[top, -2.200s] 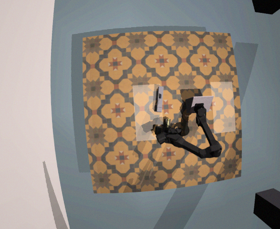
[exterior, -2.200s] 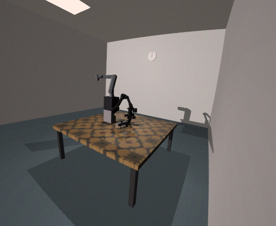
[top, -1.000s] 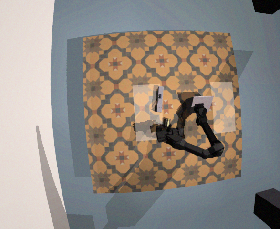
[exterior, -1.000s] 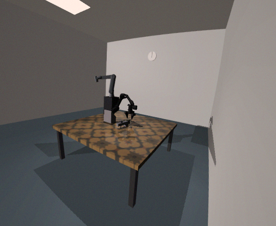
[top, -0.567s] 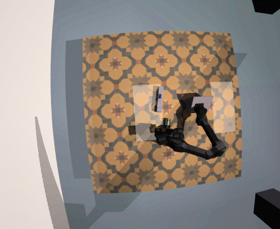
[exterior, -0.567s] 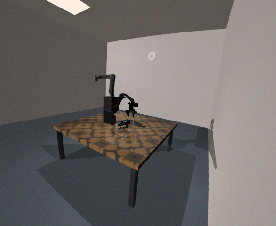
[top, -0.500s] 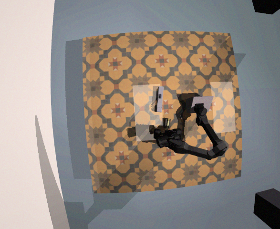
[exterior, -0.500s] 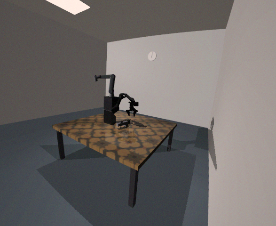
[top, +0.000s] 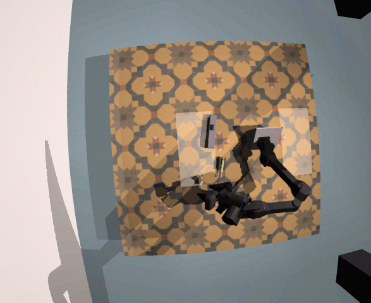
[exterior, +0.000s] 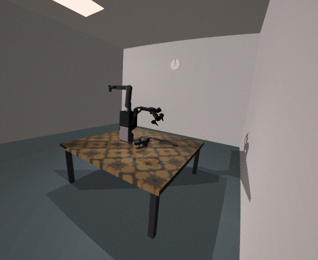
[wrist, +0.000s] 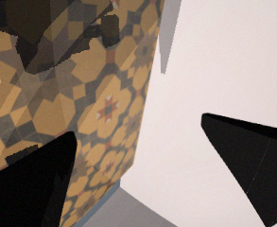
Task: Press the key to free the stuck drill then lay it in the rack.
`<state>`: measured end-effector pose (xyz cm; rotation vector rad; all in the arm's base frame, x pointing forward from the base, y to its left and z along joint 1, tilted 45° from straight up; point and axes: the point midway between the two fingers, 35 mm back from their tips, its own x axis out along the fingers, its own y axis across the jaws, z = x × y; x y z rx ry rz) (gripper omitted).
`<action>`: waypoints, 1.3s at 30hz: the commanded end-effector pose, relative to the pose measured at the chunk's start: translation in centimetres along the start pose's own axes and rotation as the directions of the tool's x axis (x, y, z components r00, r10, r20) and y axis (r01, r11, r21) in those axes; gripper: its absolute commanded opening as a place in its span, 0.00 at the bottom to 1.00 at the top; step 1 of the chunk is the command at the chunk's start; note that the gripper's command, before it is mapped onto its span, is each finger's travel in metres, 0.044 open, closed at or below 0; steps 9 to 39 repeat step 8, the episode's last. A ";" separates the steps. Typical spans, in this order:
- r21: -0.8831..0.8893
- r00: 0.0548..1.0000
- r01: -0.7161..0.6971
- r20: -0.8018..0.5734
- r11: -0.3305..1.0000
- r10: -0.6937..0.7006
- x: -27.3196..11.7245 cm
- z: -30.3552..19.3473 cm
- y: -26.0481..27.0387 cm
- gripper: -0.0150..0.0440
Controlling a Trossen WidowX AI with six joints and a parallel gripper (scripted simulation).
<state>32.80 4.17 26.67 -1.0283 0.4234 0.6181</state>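
Note:
A long grey block [top: 212,137] with a small black feature on top lies left of the robot's base. In front of it are a narrow dark piece [top: 217,165], perhaps the rack, and a slim yellow-and-grey strip [top: 222,168], perhaps the drill, close beside it. Whether the strip lies in the dark piece I cannot tell. In the exterior view these things merge into one dark shape [exterior: 145,141]. The key cannot be told apart. My gripper [top: 203,190] [exterior: 160,122] [wrist: 141,129] is open and empty, raised above the table, off to the side of the strip. The wrist view shows none of the task's objects.
The patterned table [top: 139,130] [exterior: 111,164] carries everything. The grey base [top: 268,132] [exterior: 125,133] stands right of the grey block. A dark upright with a sideways bar [exterior: 119,87] rises above the base. My arm's shadow falls across the table. A pale wall [wrist: 223,71] fills the wrist view's right side.

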 end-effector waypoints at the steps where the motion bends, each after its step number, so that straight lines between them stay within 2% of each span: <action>1: -0.010 0.977 0.214 -0.019 0.977 -0.214 -3.9 1.1 -4.3 1.00; 8: -0.004 0.849 0.527 -0.040 0.850 -0.526 -11.7 2.8 -9.8 1.00; 39: -0.004 0.849 0.527 -0.040 0.850 -0.526 -11.7 2.8 -9.8 1.00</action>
